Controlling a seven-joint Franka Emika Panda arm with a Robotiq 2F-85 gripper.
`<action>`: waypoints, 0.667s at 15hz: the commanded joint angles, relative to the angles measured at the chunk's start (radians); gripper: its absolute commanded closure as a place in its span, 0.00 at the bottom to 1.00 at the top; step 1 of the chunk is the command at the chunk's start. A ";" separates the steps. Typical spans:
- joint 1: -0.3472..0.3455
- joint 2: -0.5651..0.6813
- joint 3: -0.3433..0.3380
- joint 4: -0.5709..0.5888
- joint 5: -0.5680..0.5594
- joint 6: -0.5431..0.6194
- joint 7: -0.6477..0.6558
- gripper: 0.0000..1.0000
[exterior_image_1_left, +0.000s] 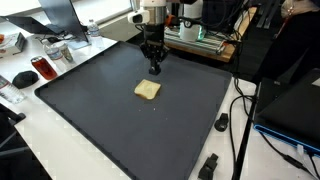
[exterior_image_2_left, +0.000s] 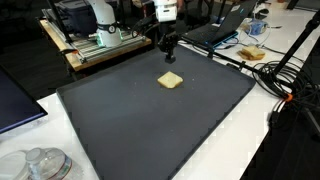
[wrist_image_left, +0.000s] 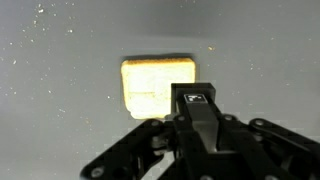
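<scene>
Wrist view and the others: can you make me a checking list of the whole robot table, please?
Surface: dark mat, flat on a white table.
Job's things: yellow square piece, lying flat on the mat.
Clutter: red can and black mouse, off the mat.
Grippers: gripper above the piece, not touching; nearly shut.
Cables: black cables beside the mat.
Surroundings: laptop, clear containers.

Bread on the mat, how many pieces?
1. The bread lies near the middle of the dark mat, close by the hand. All three views show only this piece on the mat; none seems hidden.
</scene>
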 joint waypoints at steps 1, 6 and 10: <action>-0.081 0.012 0.089 0.118 -0.024 -0.161 0.023 0.94; -0.144 0.097 0.130 0.235 -0.010 -0.221 0.000 0.94; -0.169 0.179 0.140 0.275 -0.013 -0.186 0.000 0.94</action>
